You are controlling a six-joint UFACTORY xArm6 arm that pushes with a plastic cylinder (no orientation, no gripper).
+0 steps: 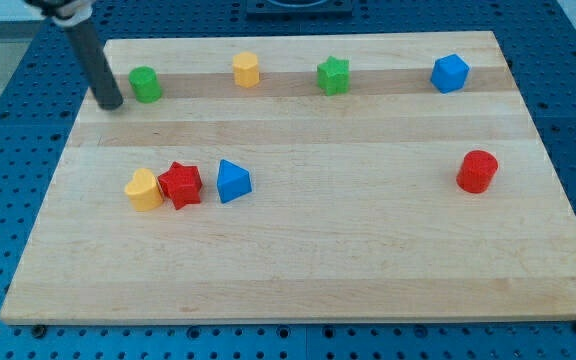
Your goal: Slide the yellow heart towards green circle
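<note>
The yellow heart (143,189) lies at the view's left, touching the red star (180,184) on its right. The green circle (146,84) stands near the view's top left. My tip (111,104) rests on the board just left of the green circle, a small gap apart, and well above the yellow heart. The dark rod slants up to the view's top left.
A blue triangle (233,181) lies just right of the red star. A yellow hexagon (246,69), a green star (334,76) and a blue block (449,73) line the top. A red cylinder (478,171) stands at the right. The wooden board (298,270) has blue pegboard around it.
</note>
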